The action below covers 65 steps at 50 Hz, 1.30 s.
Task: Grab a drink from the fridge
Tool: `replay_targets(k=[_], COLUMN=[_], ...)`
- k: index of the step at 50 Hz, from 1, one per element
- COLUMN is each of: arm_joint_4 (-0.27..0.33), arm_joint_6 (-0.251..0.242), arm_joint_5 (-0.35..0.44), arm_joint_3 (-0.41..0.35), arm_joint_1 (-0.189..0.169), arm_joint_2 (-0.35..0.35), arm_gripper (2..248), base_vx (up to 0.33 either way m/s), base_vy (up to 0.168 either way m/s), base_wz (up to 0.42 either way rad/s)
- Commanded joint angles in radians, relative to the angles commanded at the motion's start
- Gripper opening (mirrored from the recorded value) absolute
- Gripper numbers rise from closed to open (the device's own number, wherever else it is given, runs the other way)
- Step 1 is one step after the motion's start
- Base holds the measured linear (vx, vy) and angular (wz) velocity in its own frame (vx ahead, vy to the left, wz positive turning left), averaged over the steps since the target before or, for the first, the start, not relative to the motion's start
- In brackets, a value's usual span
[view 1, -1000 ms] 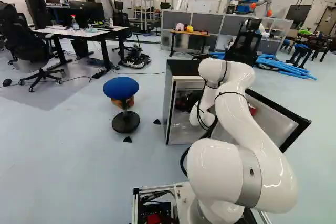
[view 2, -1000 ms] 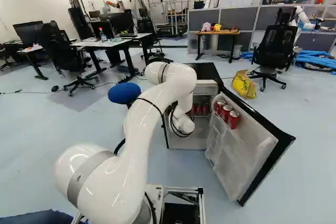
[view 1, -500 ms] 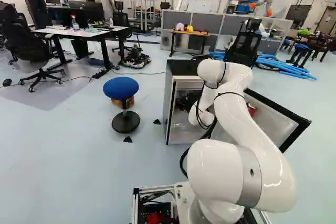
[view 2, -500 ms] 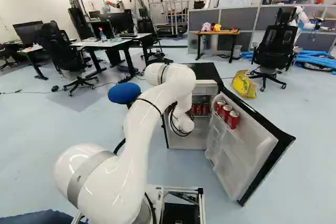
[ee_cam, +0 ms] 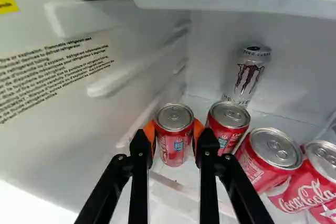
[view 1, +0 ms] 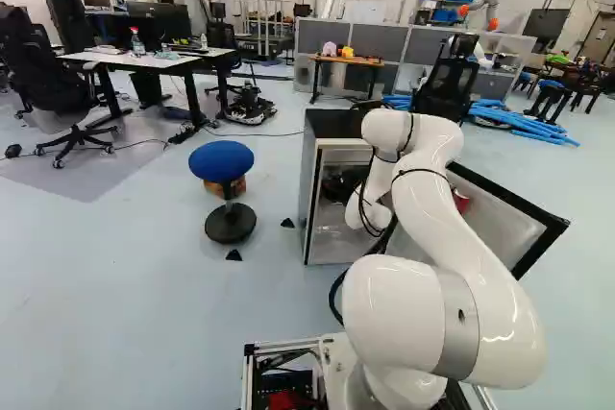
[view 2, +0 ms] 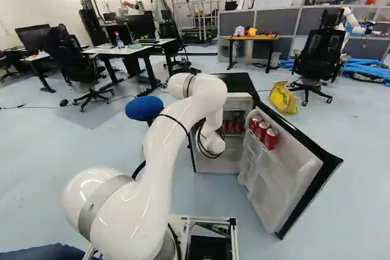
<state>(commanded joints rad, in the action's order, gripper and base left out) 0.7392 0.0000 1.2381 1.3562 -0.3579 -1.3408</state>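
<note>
1. Your black two-fingered tool (ee_cam: pixel 173 136) is clamping one red metal can (ee_cam: pixel 174 142) inside the black-topped fridge (view 2: pixel 239 82).
2. White wall (ee_cam: pixel 100 135) and at least three other red cans (ee_cam: pixel 229 127) are crowding your sides.
3. One silver can (ee_cam: pixel 247 77) is standing behind.

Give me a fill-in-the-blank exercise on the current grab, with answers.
The gripper holds a drink can coloured ____.
Its pads, on either side of that can, are ____.
The fridge door stands ____.
In the right base view, that door carries ____ red cans.

Missing words: red; orange; open; three.
</note>
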Motion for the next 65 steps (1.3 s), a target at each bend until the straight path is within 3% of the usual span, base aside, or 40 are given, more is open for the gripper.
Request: replay_targets(k=[26,65], arm_joint_4=[0.000,0.000], arm_joint_6=[0.000,0.000], arm_joint_5=[0.000,0.000], arm_joint_3=[-0.078,-0.377], arm_joint_1=[-0.011,-0.050], arm_joint_2=[0.040,0.265], arm_gripper=[93,93], base_vx=[0.000,0.000], base_vy=[0.000,0.000], base_wz=[0.000,0.000])
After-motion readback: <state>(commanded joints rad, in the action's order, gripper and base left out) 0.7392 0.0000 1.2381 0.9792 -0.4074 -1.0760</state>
